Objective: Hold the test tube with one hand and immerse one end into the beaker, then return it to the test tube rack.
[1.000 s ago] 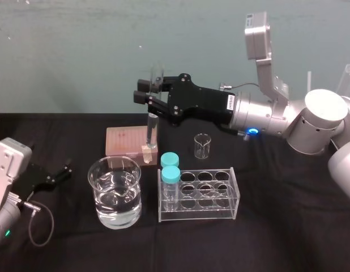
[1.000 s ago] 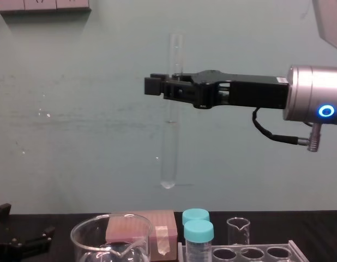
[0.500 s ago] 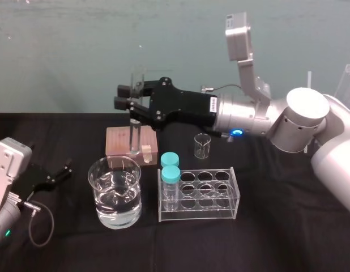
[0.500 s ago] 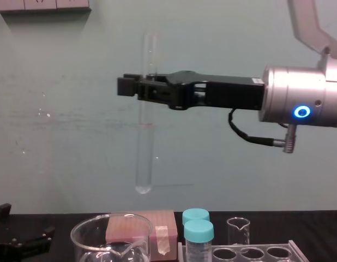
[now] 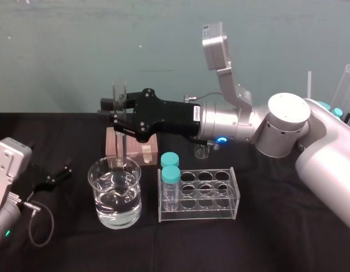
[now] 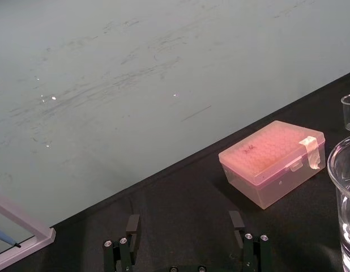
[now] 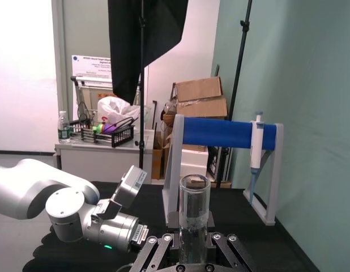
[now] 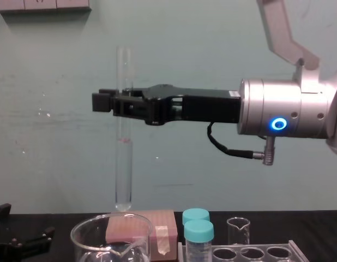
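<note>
My right gripper (image 5: 114, 111) is shut on the test tube (image 5: 119, 133), a long clear tube held upright by its upper part. In the chest view the test tube (image 8: 124, 147) hangs from the right gripper (image 8: 110, 102), and its rounded end is just above the rim of the large beaker (image 8: 101, 238). The beaker (image 5: 114, 192) holds clear liquid and stands at the front left. To its right is the test tube rack (image 5: 200, 195). From the right wrist, the tube (image 7: 194, 218) stands between the black fingers. My left gripper (image 6: 183, 238) rests open at the far left, holding nothing.
A pink box (image 5: 131, 148) lies behind the beaker. Two turquoise-capped vials (image 5: 170, 168) stand at the rack's left end. A small narrow beaker (image 5: 201, 151) sits behind the rack, under my right wrist. Black cloth covers the table.
My right gripper has carried the test tube to the left and downward. It went from above the pink box to over the large beaker. The left arm has not moved.
</note>
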Controlling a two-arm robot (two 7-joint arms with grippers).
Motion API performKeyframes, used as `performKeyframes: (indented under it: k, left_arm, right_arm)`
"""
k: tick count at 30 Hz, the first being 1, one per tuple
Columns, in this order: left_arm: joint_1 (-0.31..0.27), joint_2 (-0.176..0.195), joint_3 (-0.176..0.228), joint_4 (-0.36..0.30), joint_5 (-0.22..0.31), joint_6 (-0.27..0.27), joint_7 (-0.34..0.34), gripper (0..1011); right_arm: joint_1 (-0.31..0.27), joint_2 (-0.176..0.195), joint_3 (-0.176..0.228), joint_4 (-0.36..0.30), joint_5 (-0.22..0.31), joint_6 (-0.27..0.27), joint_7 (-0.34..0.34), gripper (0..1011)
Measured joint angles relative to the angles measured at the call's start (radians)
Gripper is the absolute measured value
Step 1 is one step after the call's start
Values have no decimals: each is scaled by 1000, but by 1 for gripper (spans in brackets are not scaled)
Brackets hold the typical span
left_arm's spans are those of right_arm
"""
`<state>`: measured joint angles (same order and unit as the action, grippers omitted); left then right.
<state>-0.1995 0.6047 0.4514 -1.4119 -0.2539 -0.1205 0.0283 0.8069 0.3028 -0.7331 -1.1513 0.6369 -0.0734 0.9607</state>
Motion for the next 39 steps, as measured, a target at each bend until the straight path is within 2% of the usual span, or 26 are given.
performKeyframes:
  k: [13, 39]
  left_arm:
    - [0, 0, 0, 0, 0, 0, 0, 1000]
    - [0, 0, 0, 0, 0, 0, 0, 1000]
  right_arm:
    - [-1, -22, -24, 35, -7, 4, 8, 242]
    - [6, -69, -45, 130, -42, -3, 12, 241]
